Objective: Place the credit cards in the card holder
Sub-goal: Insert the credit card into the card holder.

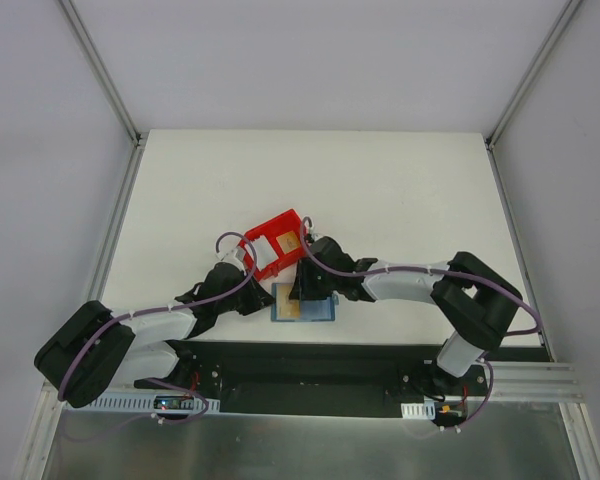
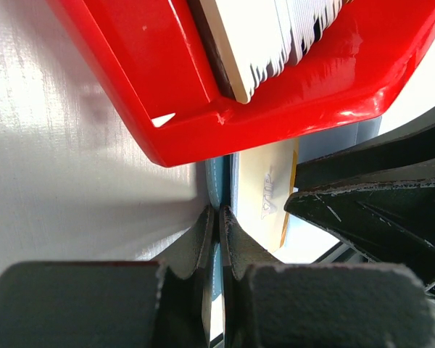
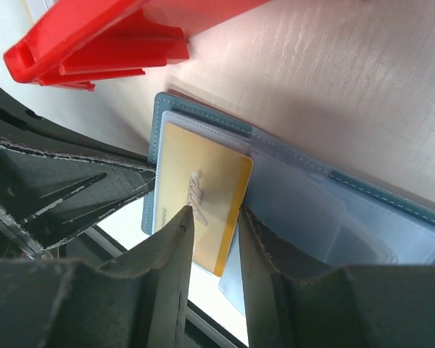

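A white table between grey walls, with a red bin and an open card holder at its middle, both arms reaching in.

The bin holds a row of pale credit cards standing on edge. The teal card holder lies flat just on the near side of the bin, its clear pockets facing up, and a gold card rests on its left half, partly over a pocket. The left gripper is pinched tight on the holder's teal edge, right under the bin's rim. The right gripper has its jaws narrowly apart astride the gold card's right edge. They do not clamp it. The right arm's dark fingers crowd in beside the left gripper.
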Robot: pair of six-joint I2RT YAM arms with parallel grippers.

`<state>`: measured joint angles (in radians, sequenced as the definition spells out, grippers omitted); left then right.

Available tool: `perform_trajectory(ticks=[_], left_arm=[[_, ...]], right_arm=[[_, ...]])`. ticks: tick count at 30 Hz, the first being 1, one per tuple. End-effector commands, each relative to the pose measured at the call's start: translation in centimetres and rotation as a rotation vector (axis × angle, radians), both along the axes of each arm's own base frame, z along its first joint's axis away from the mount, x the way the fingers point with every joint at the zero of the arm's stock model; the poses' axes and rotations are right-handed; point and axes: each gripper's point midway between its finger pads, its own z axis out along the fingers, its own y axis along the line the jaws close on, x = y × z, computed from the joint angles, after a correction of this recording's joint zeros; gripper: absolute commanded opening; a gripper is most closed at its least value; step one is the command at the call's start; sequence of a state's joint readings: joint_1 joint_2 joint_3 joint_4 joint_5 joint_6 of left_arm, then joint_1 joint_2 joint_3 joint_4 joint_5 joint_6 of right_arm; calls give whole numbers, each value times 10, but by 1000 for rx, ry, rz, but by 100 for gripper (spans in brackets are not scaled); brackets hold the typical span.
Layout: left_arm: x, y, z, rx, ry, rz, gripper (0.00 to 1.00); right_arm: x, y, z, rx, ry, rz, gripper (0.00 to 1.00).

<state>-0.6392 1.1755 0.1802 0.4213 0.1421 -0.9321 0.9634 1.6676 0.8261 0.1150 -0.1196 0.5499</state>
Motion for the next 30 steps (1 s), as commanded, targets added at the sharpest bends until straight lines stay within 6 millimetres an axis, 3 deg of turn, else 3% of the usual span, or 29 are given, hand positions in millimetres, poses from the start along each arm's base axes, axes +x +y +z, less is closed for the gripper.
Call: perform_trajectory(ticks=[1, 5, 8, 13, 19, 27, 30], left_arm=[[-41, 38, -48, 176, 169, -3, 0], [-41, 38, -48, 175, 170, -2, 0], [-41, 37, -47, 173, 169, -8, 0], [-43, 42, -47, 180, 169, 5, 0], [-41, 43, -39, 176, 141, 9, 0], [-36, 39, -25, 162, 101, -3, 0], [-34, 38, -19, 159, 92, -10, 0]], right_arm=[[-8, 25, 29, 104, -38, 98, 33], [-14, 36, 38, 123, -19, 159, 38], [-10, 31, 38, 92, -41, 144, 42], [2, -1, 40, -6, -116, 64, 45], [-3, -41, 23, -150, -95, 27, 43], [-13, -49, 13, -186, -72, 65, 39], [-9, -72, 6, -397, -100, 56, 32]])
